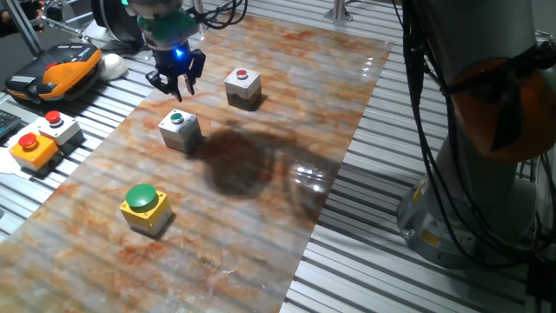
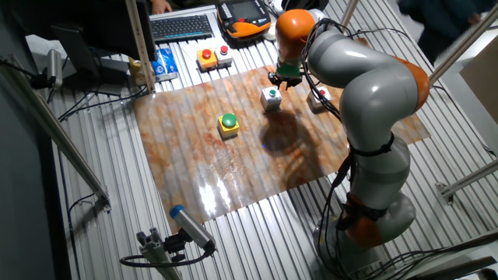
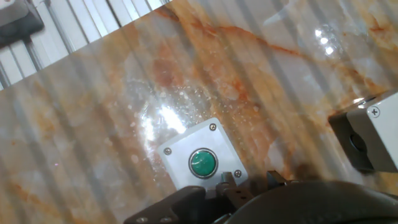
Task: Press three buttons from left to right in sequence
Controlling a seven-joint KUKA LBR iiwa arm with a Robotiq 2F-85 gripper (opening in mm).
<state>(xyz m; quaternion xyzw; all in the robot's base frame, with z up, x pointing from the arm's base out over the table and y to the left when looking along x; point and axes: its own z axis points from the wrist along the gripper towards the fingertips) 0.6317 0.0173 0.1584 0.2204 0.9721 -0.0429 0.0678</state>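
Note:
Three button boxes stand on the marbled board [image 1: 261,217]. A light grey box with a small red button [image 1: 242,87] is farthest back. A light grey box with a small green button [image 1: 180,130] is in the middle. A yellow box with a large green dome [image 1: 144,207] is nearest. My gripper [image 1: 178,85] hovers above the board just behind the green-button box and left of the red-button box. In the hand view the green-button box [image 3: 202,163] lies right before my fingertips [image 3: 227,180], and a grey box [image 3: 373,140] sits at the right edge. The fingers are part open.
An orange box with a red button [image 1: 33,148] and a grey box with a raised red button [image 1: 56,126] sit off the board at the left, near an orange pendant [image 1: 65,69]. A keyboard [image 2: 180,27] lies behind. The arm's base [image 2: 373,218] stands beside the board.

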